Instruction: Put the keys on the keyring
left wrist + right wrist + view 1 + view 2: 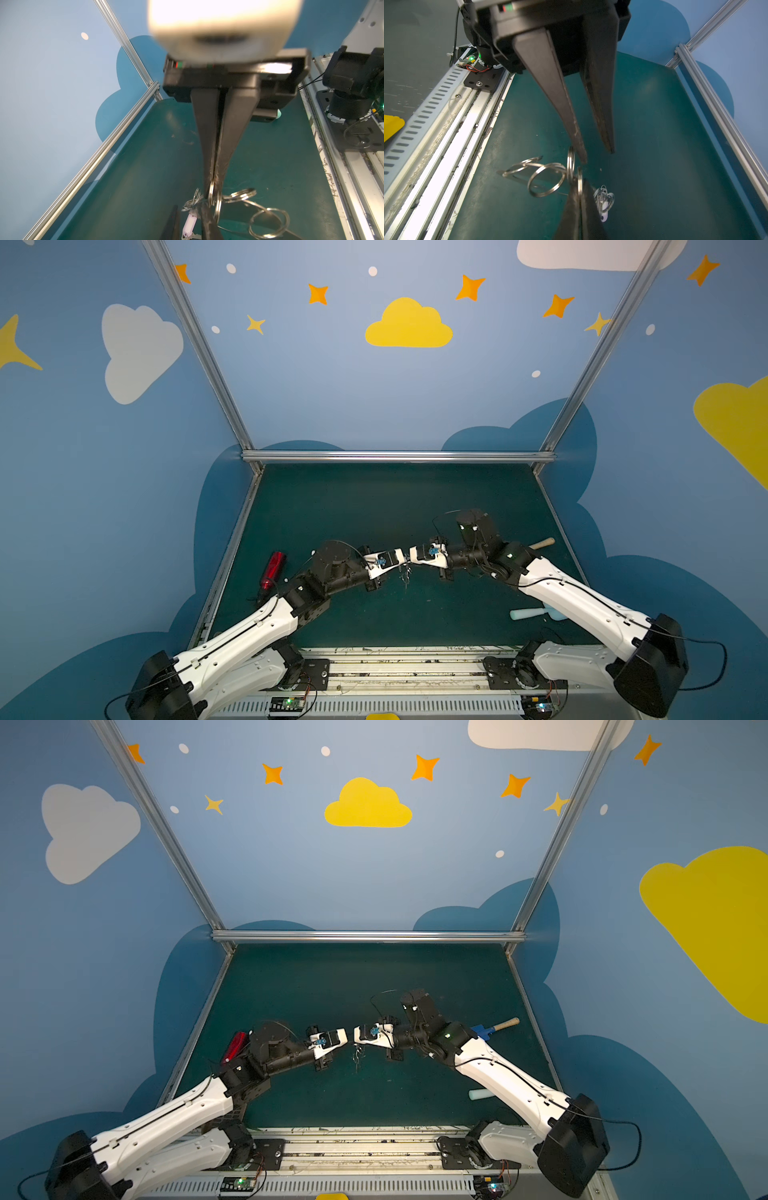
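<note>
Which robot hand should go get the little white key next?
Probably the left. The right gripper is shut on a split ring, holding it up, so it's busy. The left gripper has its jaws apart and looks free, and the key dangles close by.

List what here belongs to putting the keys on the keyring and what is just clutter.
Job: small silver metal key with white plastic head; flat grey plate keyring with silver split rings, one pinched by the shut right gripper.
Lying about: red oblong gadget; pale blue plastic spatula; blue tool with wooden handle.
</note>
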